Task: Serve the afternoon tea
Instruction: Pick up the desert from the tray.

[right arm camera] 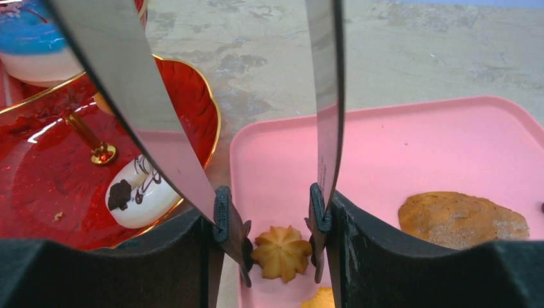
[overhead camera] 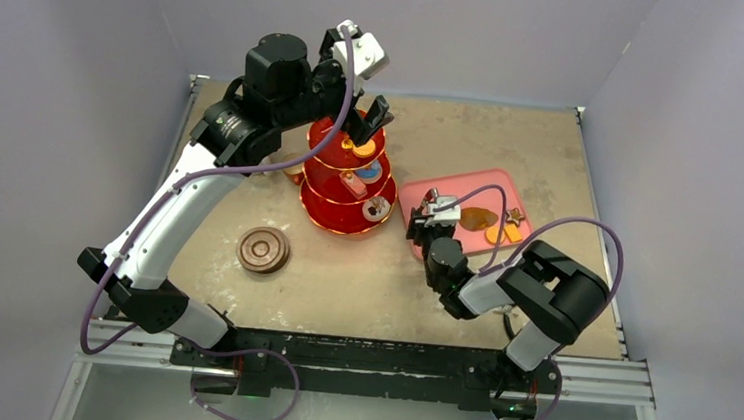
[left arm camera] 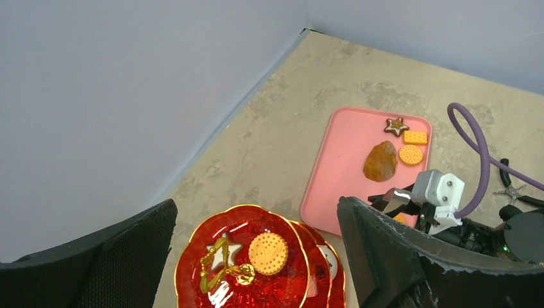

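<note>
From above, the red three-tier stand sits on the table toward the far edge, about midway between the left and right edges. Each gold-rimmed tier carries small pastries. Just to its right lies the pink tray, holding a brown lump and a few biscuits. A stack of brown saucers rests closer to the near edge, left of the stand and well apart from it. The left gripper hangs over the top tier. The right gripper is low over the tray's left end.

In the left wrist view the fingers are spread wide with nothing between them. Below, the top tier holds a round yellow biscuit and a white-iced star beside the gold handle. Toward the tray's right end lie a dark star biscuit, a square biscuit, a round orange biscuit and a brown pastry.

In the right wrist view the fingers are about half closed, clamped on a pair of tongs with steel arms and black tips. The tips stand on either side of a flower-shaped biscuit by the tray's left edge — close against it, though whether they touch I cannot tell. The stand's bottom tier holds a white pastry with dark markings, and the tier above holds a blue-iced pastry.
</note>
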Available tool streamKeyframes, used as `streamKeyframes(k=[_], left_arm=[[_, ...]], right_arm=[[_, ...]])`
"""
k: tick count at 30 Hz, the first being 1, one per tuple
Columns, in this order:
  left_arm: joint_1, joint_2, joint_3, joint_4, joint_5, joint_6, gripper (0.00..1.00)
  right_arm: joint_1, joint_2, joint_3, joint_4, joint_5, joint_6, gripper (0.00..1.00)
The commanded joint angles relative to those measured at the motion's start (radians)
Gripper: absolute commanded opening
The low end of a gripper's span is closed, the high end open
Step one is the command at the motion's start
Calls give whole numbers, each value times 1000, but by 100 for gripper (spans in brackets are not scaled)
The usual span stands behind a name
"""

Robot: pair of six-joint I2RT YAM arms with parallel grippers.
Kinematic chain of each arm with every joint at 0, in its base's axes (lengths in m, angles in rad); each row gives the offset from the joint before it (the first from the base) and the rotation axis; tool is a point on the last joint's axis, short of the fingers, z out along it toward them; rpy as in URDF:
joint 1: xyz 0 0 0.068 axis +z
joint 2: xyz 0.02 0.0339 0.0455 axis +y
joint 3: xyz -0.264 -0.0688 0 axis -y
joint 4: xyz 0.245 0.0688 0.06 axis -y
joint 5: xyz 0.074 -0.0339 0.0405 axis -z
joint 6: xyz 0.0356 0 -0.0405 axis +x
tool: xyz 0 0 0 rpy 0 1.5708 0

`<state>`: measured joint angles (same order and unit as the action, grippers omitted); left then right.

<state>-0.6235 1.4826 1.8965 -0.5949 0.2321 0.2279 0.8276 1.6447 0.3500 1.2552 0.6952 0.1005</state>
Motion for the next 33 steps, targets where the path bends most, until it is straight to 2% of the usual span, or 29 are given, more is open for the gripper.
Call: streamKeyframes(k=[1, 9, 17, 28, 33], left_arm=[[6, -19, 46, 11, 13, 4, 96], [6, -21, 45, 10, 14, 1, 96], [6, -19, 47, 11, 11, 2, 96], [8, -21, 46, 10, -9, 4, 96], [43, -6, 53, 2, -28, -20, 96]], right_arm=[[38, 50, 10, -26, 60, -18, 56], [41, 63, 7, -18, 59, 18, 55], [41, 37, 2, 29, 45, -24, 39], [41, -162, 9, 27, 72, -180, 36], [41, -290, 74, -40, 64, -251, 36]])
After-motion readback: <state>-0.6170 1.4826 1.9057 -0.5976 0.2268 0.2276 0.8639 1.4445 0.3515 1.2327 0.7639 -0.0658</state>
